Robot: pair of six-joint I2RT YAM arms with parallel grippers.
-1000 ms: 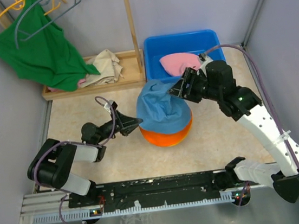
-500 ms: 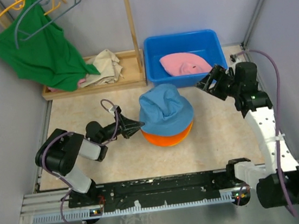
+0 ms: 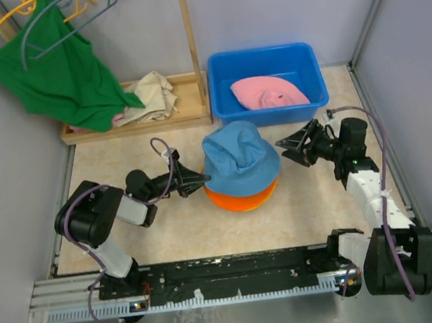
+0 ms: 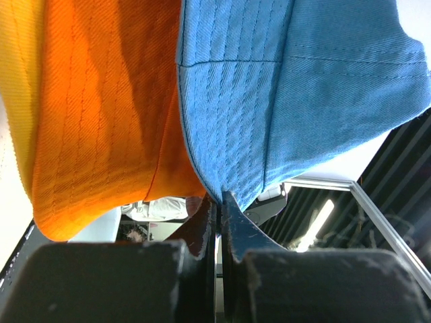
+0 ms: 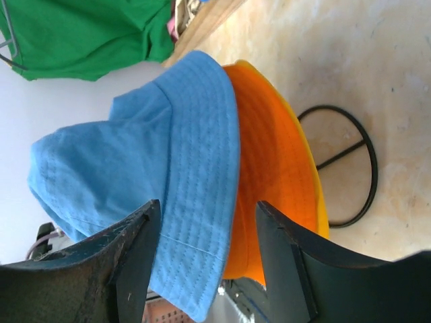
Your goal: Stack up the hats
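My left pincer (image 3: 199,181): closed tight, tips nipping the brim edge of the light blue fabric bucket hat (image 3: 239,157) on its left side.

My right pincer (image 3: 289,149): jaws wide, nothing between them. It is well above the beige speckled table (image 3: 177,229), just right of the pile, aimed at it and not touching.

The light blue hat sits uppermost, crown slumped, over the bright orange fabric bucket hat (image 3: 240,199). Beneath that is a yellow-orange fabric bucket hat (image 4: 17,87), with only its brim edge showing.

A black wire ring (image 5: 372,168) lies on the table at the pile's foot.

The pink fabric bucket hat (image 3: 268,92) lies apart, alone in the blue plastic bin (image 3: 267,64) on the far side.
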